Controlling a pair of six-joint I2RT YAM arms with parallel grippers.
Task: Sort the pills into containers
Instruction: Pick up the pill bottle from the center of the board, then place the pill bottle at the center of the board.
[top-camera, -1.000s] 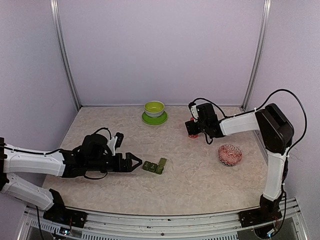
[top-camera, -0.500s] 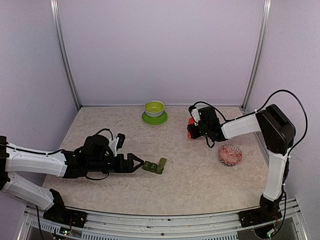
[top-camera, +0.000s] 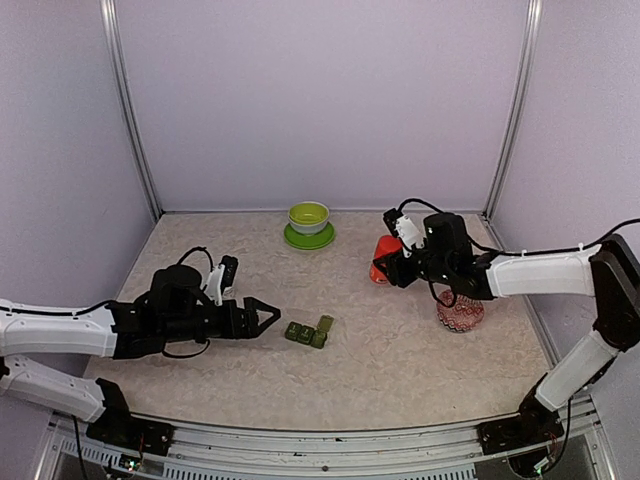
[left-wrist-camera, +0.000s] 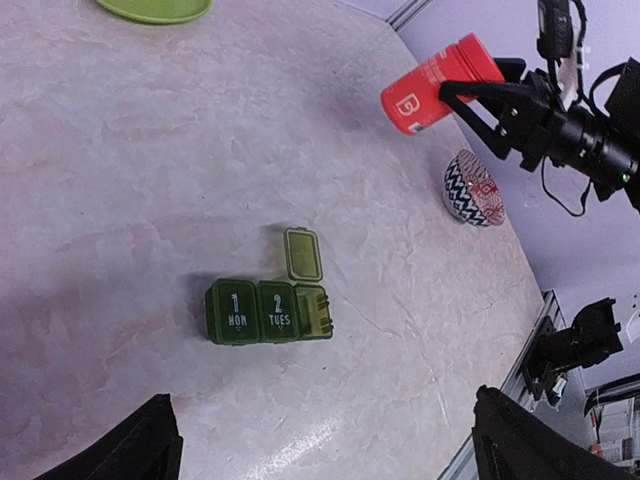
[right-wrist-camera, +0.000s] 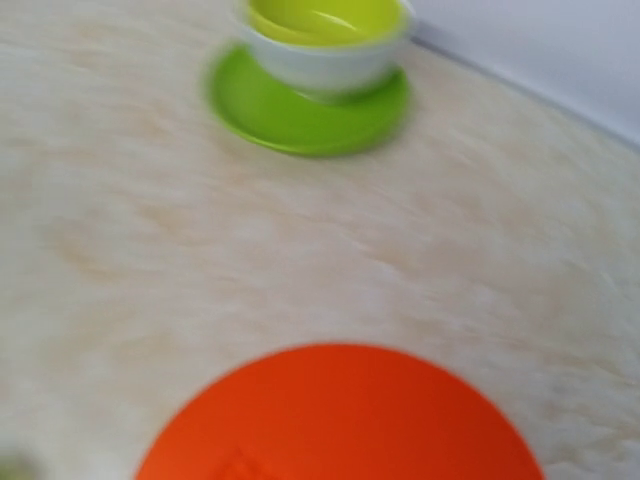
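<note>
Your right fingers (left-wrist-camera: 475, 115) gripped one red bottle (left-wrist-camera: 435, 84), upper right; your left fingers (left-wrist-camera: 140, 445) gaped, empty. One three-compartment containers strip (left-wrist-camera: 268, 311) lay centre.

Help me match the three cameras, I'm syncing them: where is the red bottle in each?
Top external: the red bottle is right of centre, mid-depth on the table.
Left wrist: upper right, tilted.
Right wrist: blurred, filling the bottom edge.
Shared landmark: the lime-green saucer.

Lime-green bowl (top-camera: 308, 215) on saucer (top-camera: 308, 240); patterned bowl (top-camera: 462, 315) perhaps overturned.
</note>
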